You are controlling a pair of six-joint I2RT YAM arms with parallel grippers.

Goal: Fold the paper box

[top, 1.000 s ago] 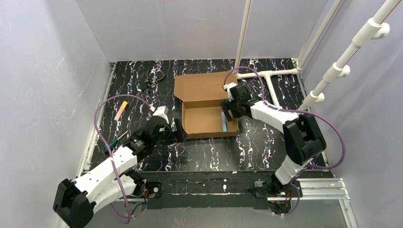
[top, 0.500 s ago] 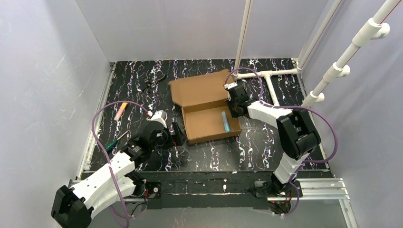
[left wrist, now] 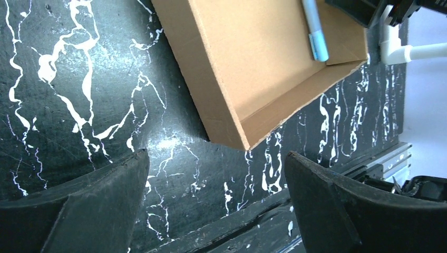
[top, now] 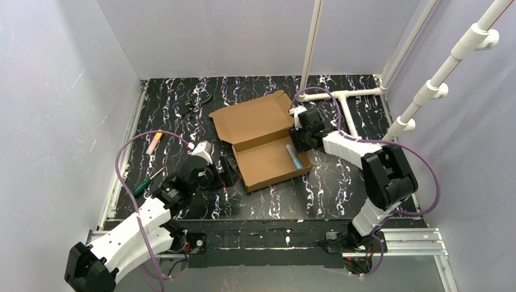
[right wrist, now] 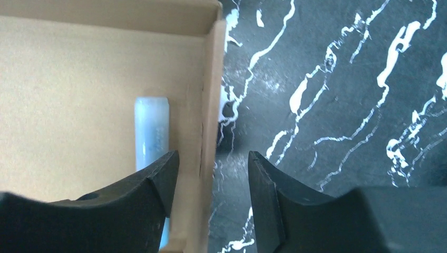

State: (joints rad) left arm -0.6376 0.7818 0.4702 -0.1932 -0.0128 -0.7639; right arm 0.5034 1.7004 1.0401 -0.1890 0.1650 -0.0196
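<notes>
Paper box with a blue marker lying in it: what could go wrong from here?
1. The right tool straddles the paper box's side wall, jaws apart, with the blue marker right beside the inner finger. Closing might pinch the marker or buckle the wall.
2. The box sits skewed and the left tool is open, off its corner, so a push could slide it rather than fold it.

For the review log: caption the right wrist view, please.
Right gripper, jaws astride the paper box's side wall, blue pen lying just inside.
</notes>
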